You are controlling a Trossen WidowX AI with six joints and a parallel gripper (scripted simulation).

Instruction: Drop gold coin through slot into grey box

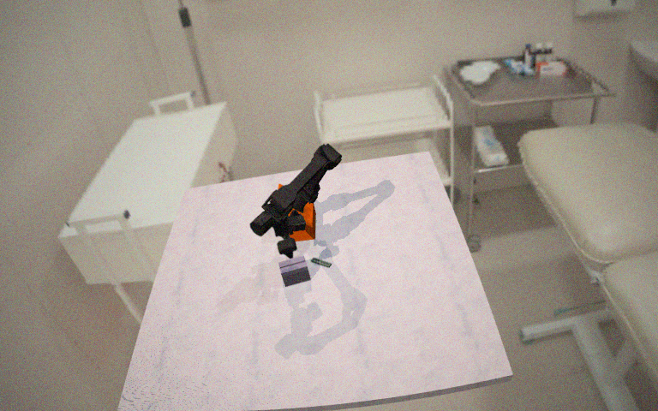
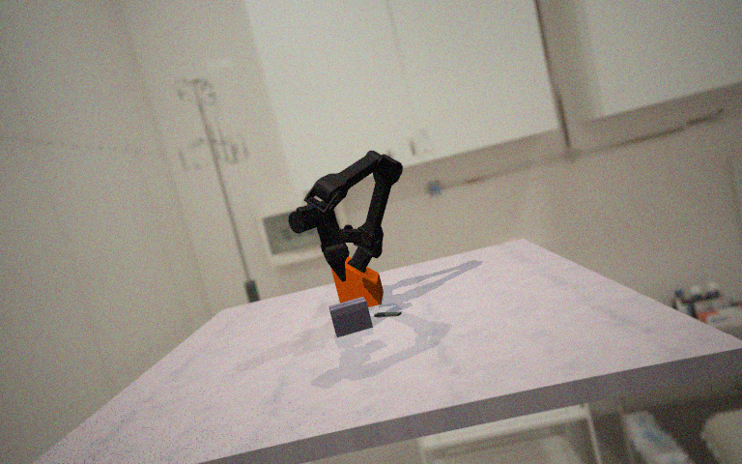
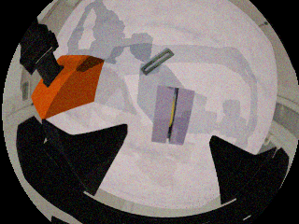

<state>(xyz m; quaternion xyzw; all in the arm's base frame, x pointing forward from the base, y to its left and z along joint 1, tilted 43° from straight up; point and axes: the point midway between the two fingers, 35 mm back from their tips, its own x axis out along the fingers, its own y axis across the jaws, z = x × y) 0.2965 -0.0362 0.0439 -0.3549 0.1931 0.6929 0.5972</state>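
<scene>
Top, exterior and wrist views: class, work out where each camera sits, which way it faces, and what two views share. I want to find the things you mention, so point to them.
Top: high beyond the table's near edge, looking obliquely down at the grey box [image 1: 296, 276] [image 2: 351, 319] [image 3: 162, 114]; most of the arm [image 1: 302, 180] [image 2: 353, 174] shows.
Exterior: lower, same side, facing across the table; the folded arm shows.
Wrist: on the arm near the gripper [image 3: 169, 136], facing down past its open fingers at the slotted lid.
Top and exterior share the box's dark side face.

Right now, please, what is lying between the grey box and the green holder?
In the wrist view, only bare, shadowed table top separates the grey box from the green holder.
</scene>
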